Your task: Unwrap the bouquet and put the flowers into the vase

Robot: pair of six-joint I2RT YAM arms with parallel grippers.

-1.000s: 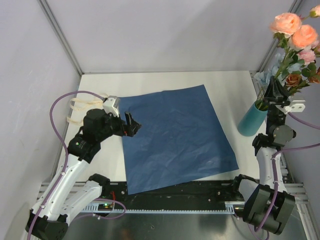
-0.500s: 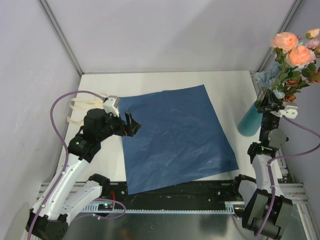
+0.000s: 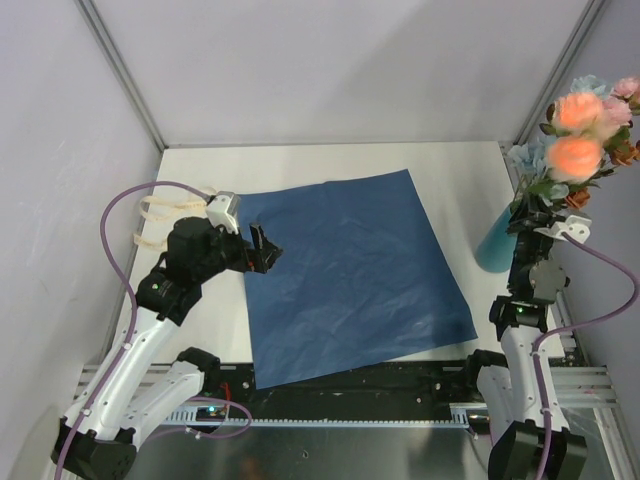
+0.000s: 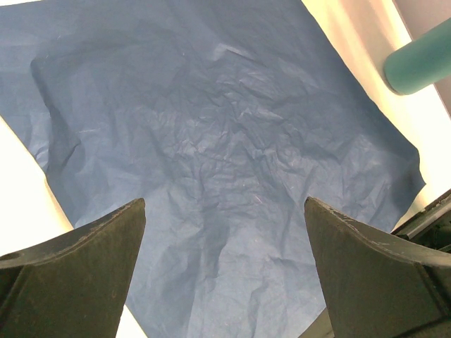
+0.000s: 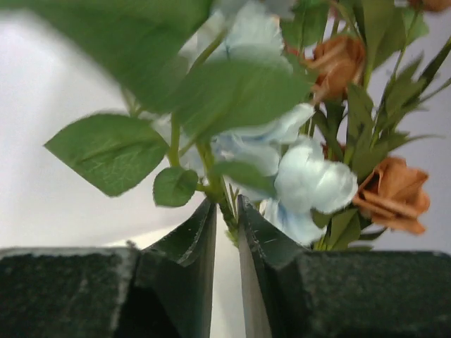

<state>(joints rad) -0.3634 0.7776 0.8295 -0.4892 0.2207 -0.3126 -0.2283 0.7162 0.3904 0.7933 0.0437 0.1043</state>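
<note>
Flowers, overhead view: the bunch stands at the far right of the table, its pink blooms blurred, above the teal vase. The stems run down toward the vase mouth, but the right gripper covers the spot where they meet, so I cannot tell whether they are inside. The blue paper lies flat and unfolded across the middle of the table. The left gripper hangs over the paper's left edge. A cream ribbon lies loose by the table's left edge, behind the left arm.

Left wrist view: the left gripper is spread wide with nothing between its fingers. The creased paper fills the frame below. The vase shows at the upper right, off the paper, on the bare table.

Right wrist view: the right gripper has its fingers nearly together, with only a thin slit between them. A green stem sits at the top of the slit. Pinched or loose: cannot tell. Pale blue flowers, orange-brown buds and green leaves crowd just above the fingertips.
</note>
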